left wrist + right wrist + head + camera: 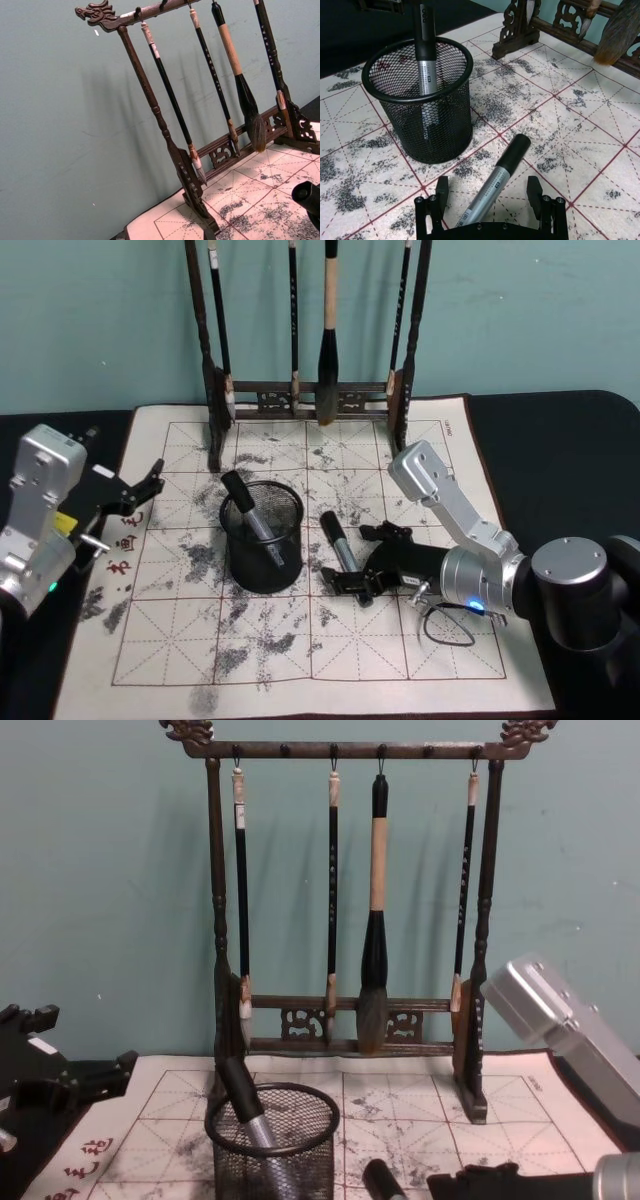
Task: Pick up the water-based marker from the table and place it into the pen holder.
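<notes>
The water-based marker (496, 182) has a silver barrel and a black cap. It lies flat on the ink-stained gridded mat (420, 660) just beside the pen holder (442, 131), between the spread fingers of the right gripper (487, 184), ungrasped. The left gripper (140, 492), fingers parted, sits at the mat's left edge. Behind are a brush rack (215, 920) and a teal wall (520, 310).
</notes>
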